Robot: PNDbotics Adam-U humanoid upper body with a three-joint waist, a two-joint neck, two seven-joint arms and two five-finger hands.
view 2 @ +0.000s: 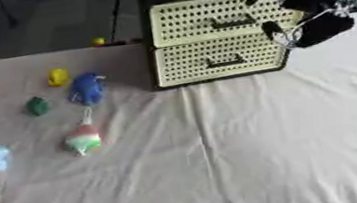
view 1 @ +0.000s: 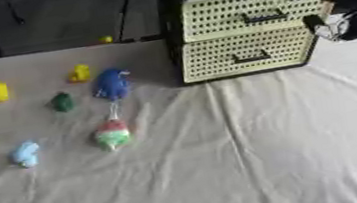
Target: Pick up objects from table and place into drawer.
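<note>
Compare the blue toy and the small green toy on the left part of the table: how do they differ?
The blue toy is clearly larger than the green toy. The blue toy is bright blue and tall in outline, while the green toy is dark green and compact. The blue toy lies nearer the drawer unit; the green toy lies to its left. Both rest on the pale cloth, and no hand touches either.

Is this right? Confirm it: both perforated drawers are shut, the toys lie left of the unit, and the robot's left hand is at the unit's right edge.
No. The right hand is at the drawer unit, shown in the right eye view. Both drawers are shut; the toys lie left.
</note>
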